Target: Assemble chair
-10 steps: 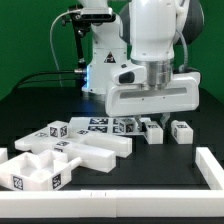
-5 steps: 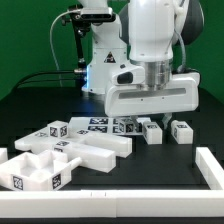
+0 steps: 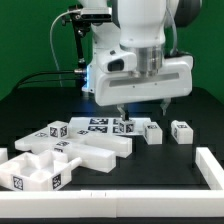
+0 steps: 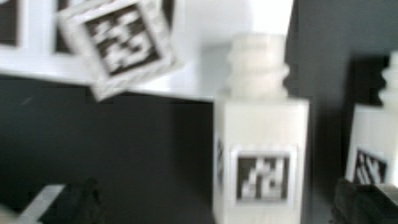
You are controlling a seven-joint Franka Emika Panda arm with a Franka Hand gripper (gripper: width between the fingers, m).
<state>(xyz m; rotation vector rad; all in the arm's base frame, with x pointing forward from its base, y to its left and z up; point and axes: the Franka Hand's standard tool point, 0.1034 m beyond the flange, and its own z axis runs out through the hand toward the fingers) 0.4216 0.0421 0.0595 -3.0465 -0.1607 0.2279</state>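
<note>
- Gripper [image 3: 141, 107]: open wide, holding nothing. Fingers [image 3: 118, 106] well apart, clear of table.
- Target (my guess): leg [image 3: 152, 132], a short white block w/ knobbed end, lying flat on the black table [image 3: 40, 95], just under the gripper, not touching.
- Key relation: in wrist view the leg sits between the two dark fingertips, its long axis running crosswise to the line between them. So jaws would close across the narrow width. Looks lined up; needs a straight drop, little or no turn (judgement).
- Tag [image 4: 262, 172] on the leg faces the wrist cam; blurry, so can't judge exact centring.
- 2nd leg [image 3: 181, 131]: just beside the first, on exterior view's right, apart from it, roughly parallel. Close enough that one finger must come down in the gap between them; risk of nudging it.
- Only one arm, so no choice of hand.
- Counts: legs 2; big parts [image 3: 75, 150] lie overlapped in front, toward exterior view's left, at least 2, can't tell exact no.
- Nothing joined yet as far as seen.
</note>
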